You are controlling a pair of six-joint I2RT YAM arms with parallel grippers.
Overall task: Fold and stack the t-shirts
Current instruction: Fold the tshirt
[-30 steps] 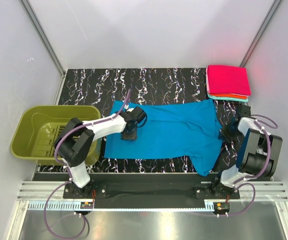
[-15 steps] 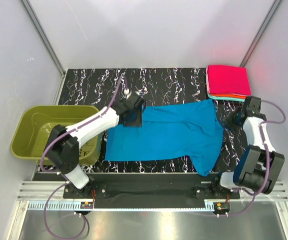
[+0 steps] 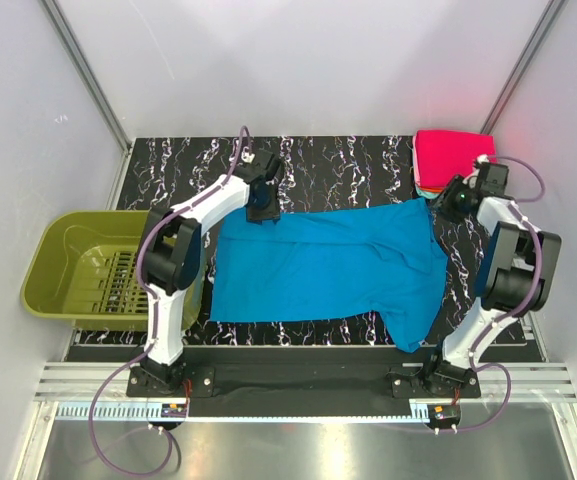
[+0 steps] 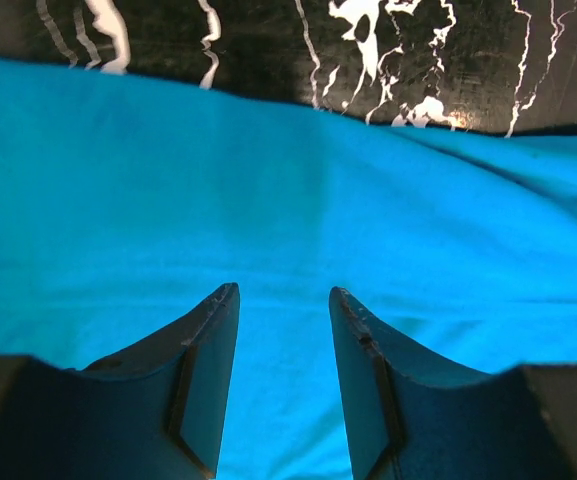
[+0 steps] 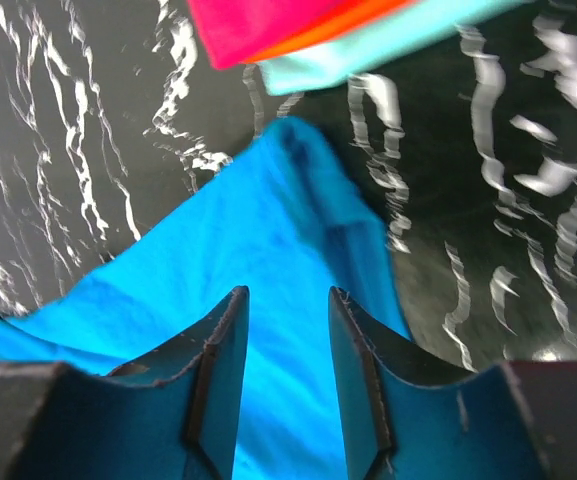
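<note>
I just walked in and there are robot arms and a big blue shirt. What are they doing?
Two robot arms are folding t-shirts. A blue t-shirt lies spread out on the black table. The left gripper hovers over its far left corner and the right gripper over its far right corner. Both are open and hold nothing. In the table's far right corner is a folded stack: a magenta t-shirt on top, with an orange t-shirt and a pale teal t-shirt under it. A green basket stands at the left.
</note>
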